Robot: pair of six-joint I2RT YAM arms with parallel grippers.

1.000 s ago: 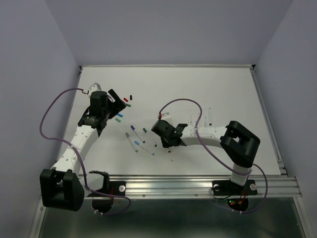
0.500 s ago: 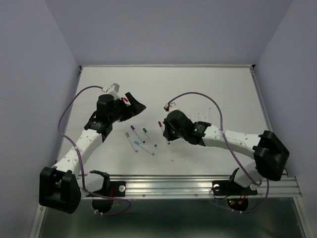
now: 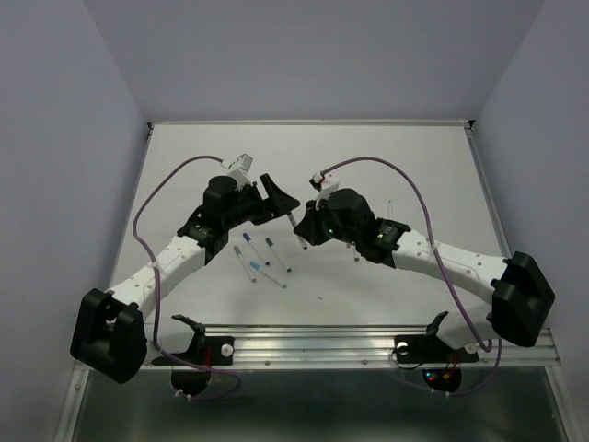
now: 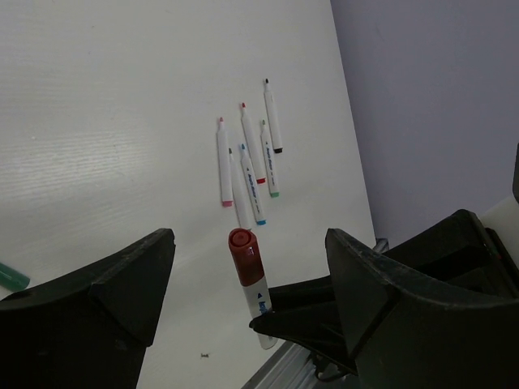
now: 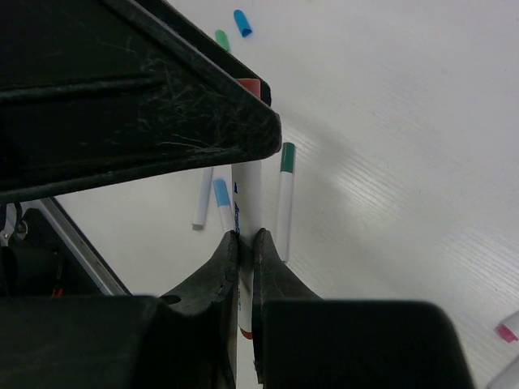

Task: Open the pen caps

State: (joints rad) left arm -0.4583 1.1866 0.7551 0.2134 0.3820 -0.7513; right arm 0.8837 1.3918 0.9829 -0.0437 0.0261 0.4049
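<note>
Top external: white table (image 3: 396, 157), lavender walls (image 3: 313, 55)

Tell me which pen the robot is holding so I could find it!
Look at the middle of the white table. There the right gripper pinches one pen up in the air, facing the open left gripper. It alone is off the table, and it wears a red cap.

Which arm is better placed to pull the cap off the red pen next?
Left. The left gripper stands open either side of the red cap; the right gripper is shut on the pen.
</note>
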